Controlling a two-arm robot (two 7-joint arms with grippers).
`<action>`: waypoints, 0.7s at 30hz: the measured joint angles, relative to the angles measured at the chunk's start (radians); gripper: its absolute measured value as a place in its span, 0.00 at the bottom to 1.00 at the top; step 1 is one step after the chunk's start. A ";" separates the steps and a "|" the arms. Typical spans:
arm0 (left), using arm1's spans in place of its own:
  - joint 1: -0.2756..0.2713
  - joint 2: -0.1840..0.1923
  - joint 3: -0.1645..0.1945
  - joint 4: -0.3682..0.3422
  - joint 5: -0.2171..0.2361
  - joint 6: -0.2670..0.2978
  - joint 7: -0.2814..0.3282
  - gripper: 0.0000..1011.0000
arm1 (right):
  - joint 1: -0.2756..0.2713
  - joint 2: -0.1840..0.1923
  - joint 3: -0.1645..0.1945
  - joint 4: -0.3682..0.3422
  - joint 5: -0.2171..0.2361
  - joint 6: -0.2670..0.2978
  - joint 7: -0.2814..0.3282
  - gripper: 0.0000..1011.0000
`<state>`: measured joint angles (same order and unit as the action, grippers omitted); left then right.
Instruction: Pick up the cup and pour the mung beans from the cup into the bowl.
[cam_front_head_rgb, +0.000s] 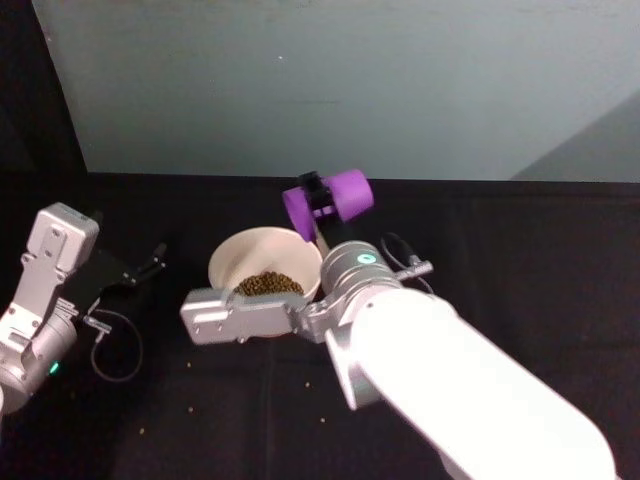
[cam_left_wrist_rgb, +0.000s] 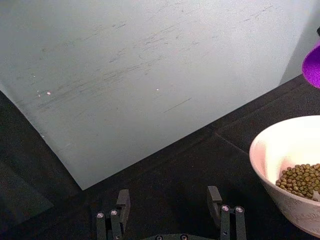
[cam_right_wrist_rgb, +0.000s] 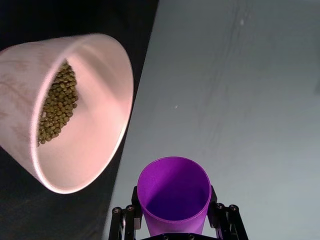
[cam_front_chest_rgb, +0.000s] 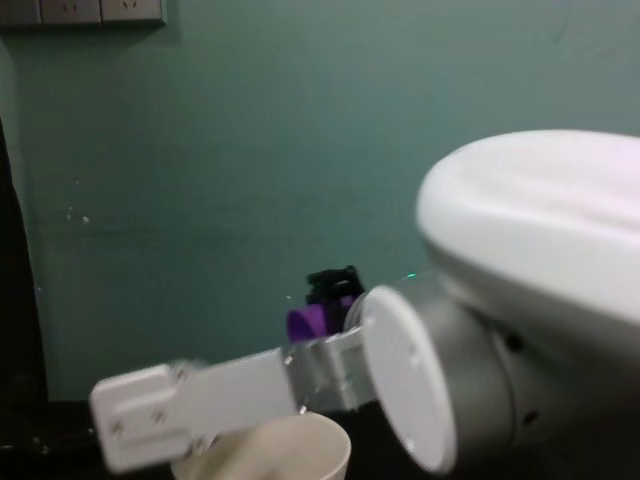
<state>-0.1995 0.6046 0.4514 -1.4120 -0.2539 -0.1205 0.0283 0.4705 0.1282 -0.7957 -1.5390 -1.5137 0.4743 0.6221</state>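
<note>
My right gripper (cam_front_head_rgb: 318, 197) is shut on the purple cup (cam_front_head_rgb: 330, 198), which lies tipped on its side in the air just behind the bowl's far right rim, mouth toward the bowl. In the right wrist view the cup (cam_right_wrist_rgb: 174, 192) looks bare inside, clamped between the gripper (cam_right_wrist_rgb: 174, 216) fingers. The cream-white bowl (cam_front_head_rgb: 238, 252) stands on the black table with a heap of mung beans (cam_front_head_rgb: 268, 285) in it; the beans (cam_right_wrist_rgb: 56, 107) lie against one side of the bowl (cam_right_wrist_rgb: 100, 95). My left gripper (cam_left_wrist_rgb: 170, 206) hangs open over the table left of the bowl (cam_left_wrist_rgb: 280, 145).
A pale wall panel (cam_front_head_rgb: 330, 80) rises right behind the table. My right arm (cam_front_head_rgb: 450, 380) stretches across the front of the bowl. A few stray beans (cam_front_head_rgb: 190, 408) lie on the black cloth near the front. A cable loop (cam_front_head_rgb: 118, 350) lies by the left arm.
</note>
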 joint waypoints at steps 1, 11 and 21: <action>0.000 0.000 0.000 0.000 0.000 0.000 0.000 1.00 | -0.005 -0.002 0.011 -0.001 0.013 0.005 -0.005 0.73; 0.000 0.000 0.000 0.000 0.000 0.000 0.000 1.00 | -0.065 -0.035 0.170 -0.021 0.233 0.028 -0.065 0.73; 0.000 0.000 0.000 0.000 0.000 0.000 0.000 1.00 | -0.133 -0.090 0.387 -0.030 0.590 -0.059 -0.123 0.73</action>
<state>-0.1995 0.6047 0.4514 -1.4120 -0.2539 -0.1205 0.0283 0.3375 0.0377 -0.4090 -1.5685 -0.9238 0.4155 0.4994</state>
